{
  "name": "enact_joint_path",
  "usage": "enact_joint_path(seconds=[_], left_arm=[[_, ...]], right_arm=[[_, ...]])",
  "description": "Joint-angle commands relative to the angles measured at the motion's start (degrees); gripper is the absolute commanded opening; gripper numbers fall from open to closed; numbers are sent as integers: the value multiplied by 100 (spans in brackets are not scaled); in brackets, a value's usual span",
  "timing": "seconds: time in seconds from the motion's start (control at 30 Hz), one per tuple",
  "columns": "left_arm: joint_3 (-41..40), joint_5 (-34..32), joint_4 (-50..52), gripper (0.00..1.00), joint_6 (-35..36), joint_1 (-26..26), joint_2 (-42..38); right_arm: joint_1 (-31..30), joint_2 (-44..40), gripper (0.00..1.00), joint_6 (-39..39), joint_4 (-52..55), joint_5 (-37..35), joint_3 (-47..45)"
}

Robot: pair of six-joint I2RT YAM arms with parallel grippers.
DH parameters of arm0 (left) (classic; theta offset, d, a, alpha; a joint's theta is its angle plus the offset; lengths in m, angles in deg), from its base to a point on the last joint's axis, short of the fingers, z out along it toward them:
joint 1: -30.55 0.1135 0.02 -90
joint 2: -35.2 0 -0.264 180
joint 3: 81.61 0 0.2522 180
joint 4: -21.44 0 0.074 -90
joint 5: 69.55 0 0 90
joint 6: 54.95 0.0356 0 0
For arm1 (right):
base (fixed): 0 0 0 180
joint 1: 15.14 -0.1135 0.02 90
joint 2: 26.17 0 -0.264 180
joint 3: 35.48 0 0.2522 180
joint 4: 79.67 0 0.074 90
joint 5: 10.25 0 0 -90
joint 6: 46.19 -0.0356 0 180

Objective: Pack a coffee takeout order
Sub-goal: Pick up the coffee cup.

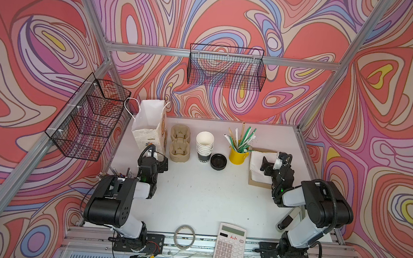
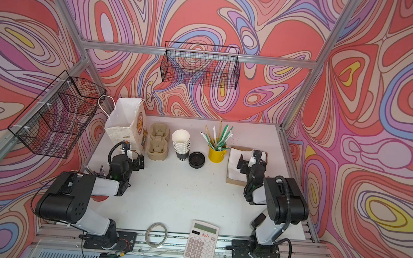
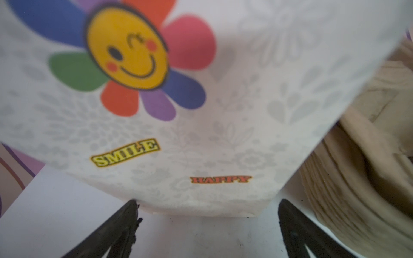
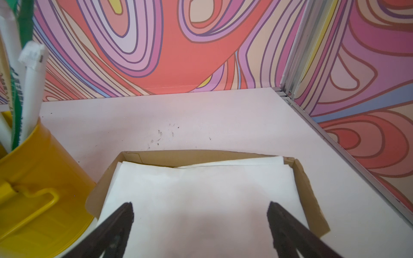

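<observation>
1. My left end effector (image 3: 207, 203) stood with its jaws wide apart and empty, low over the bench (image 1: 207, 193). It faced the foot of the bag (image 1: 150, 122), which stood upright and open-mouthed just beside the carrier (image 1: 180, 142).
2. My right end effector (image 4: 200, 203) was also spread and held nothing. It hung over the white napkins (image 4: 201, 185) in their cardboard tray (image 4: 201, 156), well apart from the carrier.
3. Nothing looked packed. Both wells of the carrier were empty. The stack of cups (image 1: 204, 144) stood on the carrier's other side from the bag. The black lid (image 1: 218, 161) lay flat on the bench beyond that stack, with the yellow pot (image 1: 238, 156) farther again.
4. I judged the step in hand to be securing the bag.
   - It was tall, light paper, so a low shove would likely have slid or tipped it.
   - A pinch on one wall seemed the safer hold.
5. The bag's wall sat very close to the carrier, so the jaw on that side had to slip between them without nudging the carrier.
6. In the left wrist view the carrier's edge looked layered, so several may have been nested. Lifting one would have called for holding the rest down.
</observation>
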Motion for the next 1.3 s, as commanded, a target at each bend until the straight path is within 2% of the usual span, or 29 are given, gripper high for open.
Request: enact_joint_path(seconds=[0.0,0.27,0.43,0.5,0.6,0.7,0.77,0.83,0.97,1.1,1.2,1.27], left_arm=[[113,-77,-184,100,61,-11,54],[34,61,-315,100,119,-18,33],[-684,318,-1726,100,455,-207,57],[-828,139,-2047,100,794,-500,53],[-1041,-91,-2379,100,825,-594,-102],[-1100,-320,-2002,100,1096,-880,-687],[-1087,-560,-1585,100,1327,-1159,-1196],[-1057,-711,-1085,100,1267,-1306,-1746],[-788,-276,258,100,470,-1314,-2875],[-253,29,1685,100,-441,-1352,-3667],[154,284,2452,100,-1142,-1356,-4104],[484,499,2991,100,-1693,-1356,-4328]], right_arm=[[-2,70,98,79,-103,31,76],[-1,70,98,75,-111,31,69],[2,-2,98,136,-457,112,-126],[-2,-189,98,113,-835,39,-415],[-1,-596,97,30,-1015,-201,-735],[-3,-1295,95,-176,-424,-210,-838],[3,-1847,94,-484,623,-11,-657],[-2,-2350,95,-747,2009,177,-257],[-11,-3066,96,-894,3334,540,144],[-10,-3797,98,-1117,4448,910,668],[1,-4341,98,-1717,4470,1032,717],[2,-4652,98,-2025,4183,1475,646]])
